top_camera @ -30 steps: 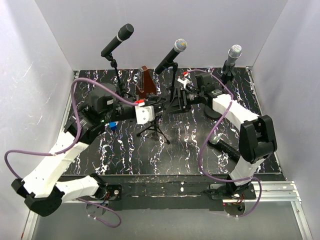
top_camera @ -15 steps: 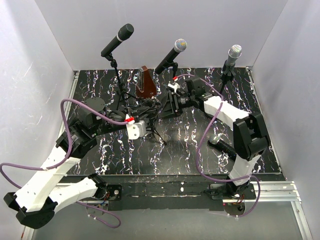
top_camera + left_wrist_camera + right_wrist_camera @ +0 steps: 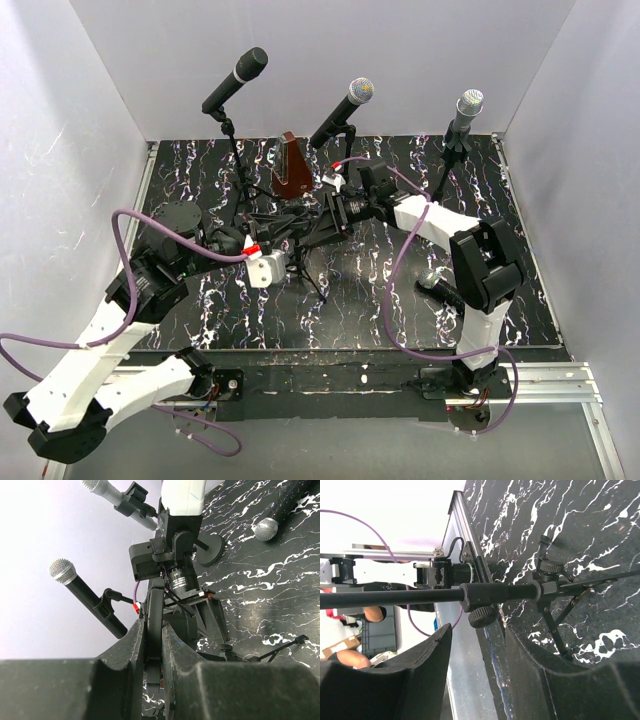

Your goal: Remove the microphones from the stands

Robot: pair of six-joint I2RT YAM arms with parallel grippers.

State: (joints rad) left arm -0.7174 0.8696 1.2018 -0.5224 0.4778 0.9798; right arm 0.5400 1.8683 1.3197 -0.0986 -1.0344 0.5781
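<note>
Far left, back: we see black microphone (image 3: pixel 236 78) up on own stand. Then left gripper (image 3: pixel 154 632): fingers squeezed narrow on thin stand pole (image 3: pixel 154 605). Back middle: task microphone (image 3: pixel 343 108) (silver head) sits tilted in clip, up high. Then right gripper (image 3: pixel 477 631): fingers wide, pole in front of them. Far right: we spot spare microphone (image 3: pixel 441 288) flat on table (image 3: pixel 350 300).

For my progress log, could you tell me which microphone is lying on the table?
The microphone near the right arm, flat on the black marbled table; the others sit angled in stand clips along the back.
</note>
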